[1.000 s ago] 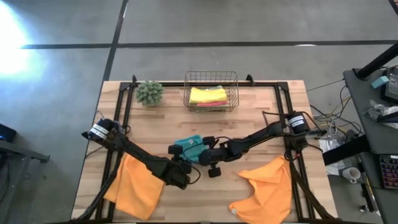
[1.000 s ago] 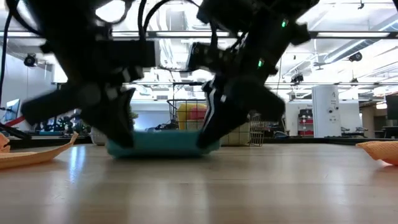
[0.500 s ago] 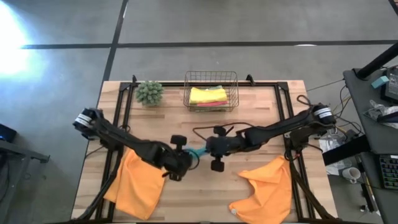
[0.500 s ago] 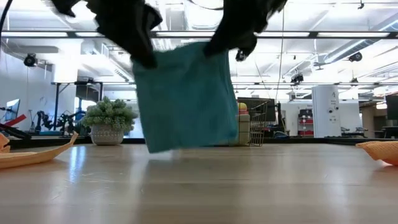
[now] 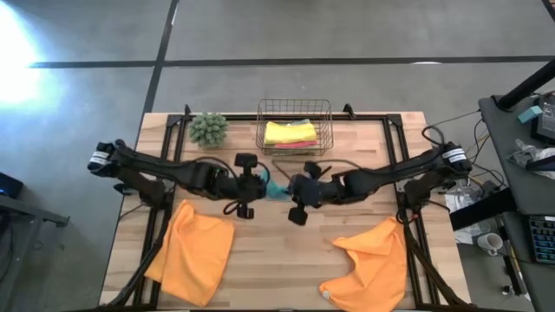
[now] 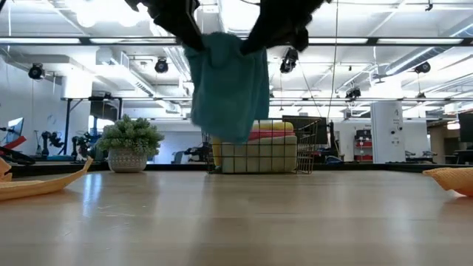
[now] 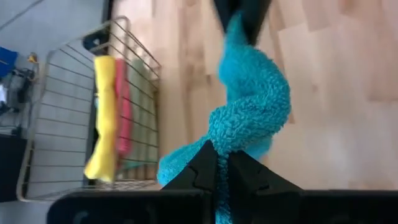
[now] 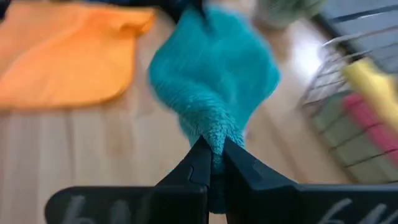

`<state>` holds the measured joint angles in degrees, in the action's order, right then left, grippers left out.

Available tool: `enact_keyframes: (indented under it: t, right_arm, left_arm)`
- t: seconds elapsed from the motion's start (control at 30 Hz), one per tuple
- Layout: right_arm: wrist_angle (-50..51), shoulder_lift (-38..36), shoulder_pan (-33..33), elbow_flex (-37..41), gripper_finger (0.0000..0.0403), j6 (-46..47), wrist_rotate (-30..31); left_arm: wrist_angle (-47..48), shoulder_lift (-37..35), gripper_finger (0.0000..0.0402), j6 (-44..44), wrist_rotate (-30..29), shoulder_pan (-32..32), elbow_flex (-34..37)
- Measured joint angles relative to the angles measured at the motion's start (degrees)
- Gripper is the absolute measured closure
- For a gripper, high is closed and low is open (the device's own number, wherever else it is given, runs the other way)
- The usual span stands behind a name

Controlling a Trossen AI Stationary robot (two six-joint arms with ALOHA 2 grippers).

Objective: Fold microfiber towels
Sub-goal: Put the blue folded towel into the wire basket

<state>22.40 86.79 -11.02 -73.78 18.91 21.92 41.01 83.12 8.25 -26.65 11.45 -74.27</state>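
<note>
Both arms are up off the wooden table point(image 5: 347, 156), meeting over its middle with the teal towel point(image 6: 229, 85) strung between them. The left gripper point(image 5: 257, 184) has its jaws clenched on one upper corner of that towel, and the right gripper point(image 5: 293, 188) is clamped tight on the other corner just beside it. From table height the cloth hangs down in a loose drape, clear of the wood, with its lower edge at about the height of the top of the wire basket point(image 6: 259, 155) standing behind it. In the left wrist view the teal towel point(image 7: 249, 118) looks twisted into a rope between the two grips, pinched between that arm's dark fingertips point(image 7: 205, 165); the right wrist view shows the same, with the pile bunched just above the closed fingertips point(image 8: 202, 162). The wire basket point(image 5: 294, 126) sits at the far edge of the table, holding folded towels stacked flat: a yellow one point(image 5: 286, 132) on top, a pink one point(image 5: 305, 143) edging out beneath it. To the left of the basket stands a fuzzy green plant ball point(image 5: 209, 128). Two orange towels lie unfolded at the near side, well apart: one point(image 5: 191, 251) spread fairly flat at the near left, the other point(image 5: 371, 260) rumpled at the near right.
</note>
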Motion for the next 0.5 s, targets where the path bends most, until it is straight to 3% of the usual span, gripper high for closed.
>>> enact_keyframes:
  t: [0.5]
  right_arm:
    - [12.52, -0.08, 15.61, -15.52, 0.0394, -11.33, 0.14]
  left_arm:
    - [-5.13, -0.04, 0.0402, 16.47, -0.94, -14.82, -10.2]
